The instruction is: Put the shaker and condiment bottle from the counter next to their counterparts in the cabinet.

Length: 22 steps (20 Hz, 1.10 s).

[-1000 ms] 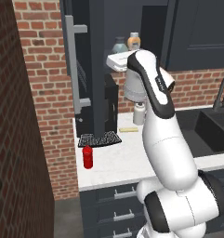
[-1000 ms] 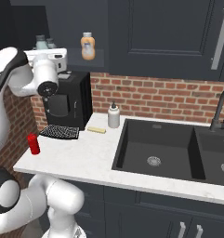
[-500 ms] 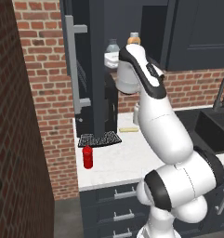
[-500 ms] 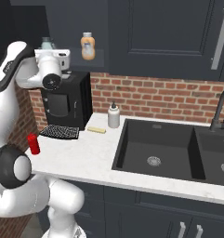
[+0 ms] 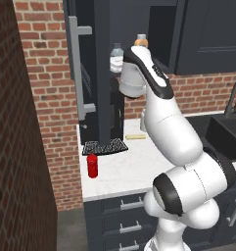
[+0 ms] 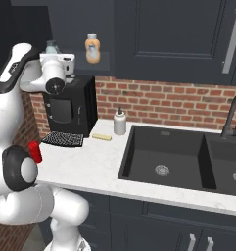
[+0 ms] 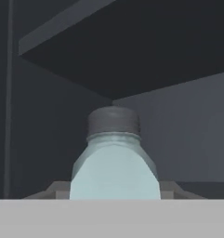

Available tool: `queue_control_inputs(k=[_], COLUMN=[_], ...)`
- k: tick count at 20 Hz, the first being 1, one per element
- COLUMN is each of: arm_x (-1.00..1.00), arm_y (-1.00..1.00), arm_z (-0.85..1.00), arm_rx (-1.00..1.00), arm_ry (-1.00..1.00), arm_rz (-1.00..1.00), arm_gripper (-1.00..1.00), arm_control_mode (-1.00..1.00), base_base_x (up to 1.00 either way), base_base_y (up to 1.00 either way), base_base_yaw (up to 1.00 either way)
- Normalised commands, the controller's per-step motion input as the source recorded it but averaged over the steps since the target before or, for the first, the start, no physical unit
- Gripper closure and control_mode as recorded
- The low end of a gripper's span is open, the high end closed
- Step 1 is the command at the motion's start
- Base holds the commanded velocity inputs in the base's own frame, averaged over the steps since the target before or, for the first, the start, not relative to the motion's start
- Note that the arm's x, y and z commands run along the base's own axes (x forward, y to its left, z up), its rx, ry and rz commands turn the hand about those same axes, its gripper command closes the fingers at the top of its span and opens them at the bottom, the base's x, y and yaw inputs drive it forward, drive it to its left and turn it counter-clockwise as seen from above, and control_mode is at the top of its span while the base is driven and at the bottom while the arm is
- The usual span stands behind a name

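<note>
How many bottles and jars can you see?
4: the red condiment bottle on the counter, the white pump bottle beside the sink, the orange bottle in the cabinet, the shaker in the gripper. Others may be hidden.

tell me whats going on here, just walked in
The white arm has its end effector closed on the shaker, a pale grey-blue jar with a darker cap, and holds it up at the open cabinet, near the orange-tan bottle on the shelf inside. The red condiment bottle stands on the counter by the black mat, not yet picked up. So one of the two items is on its way in and the other waits.
</note>
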Motion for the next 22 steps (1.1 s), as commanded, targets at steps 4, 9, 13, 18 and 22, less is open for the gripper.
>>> queue_control_inputs(k=[4,9,13,18,22], arm_x=[0.00,0.02,0.00,0.06,0.20], arm_y=[0.00,0.05,0.15,0.20,0.08], arm_z=[-0.08,0.00,0.00,-0.01,-0.03], arm_rx=[0.00,0.00,0.00,-0.02,-0.01], arm_ry=[0.00,0.00,0.00,0.01,0.03], arm_rz=[0.00,0.00,0.00,0.00,0.00], arm_gripper=[1.00,1.00,1.00,1.00,1.00], arm_control_mode=[-1.00,-1.00,-1.00,-1.00,-1.00], base_base_x=[0.00,0.00,0.00,0.00,0.00], base_base_y=[0.00,0.00,0.00,0.00,0.00], base_base_yaw=[0.00,0.00,0.00,0.00,0.00])
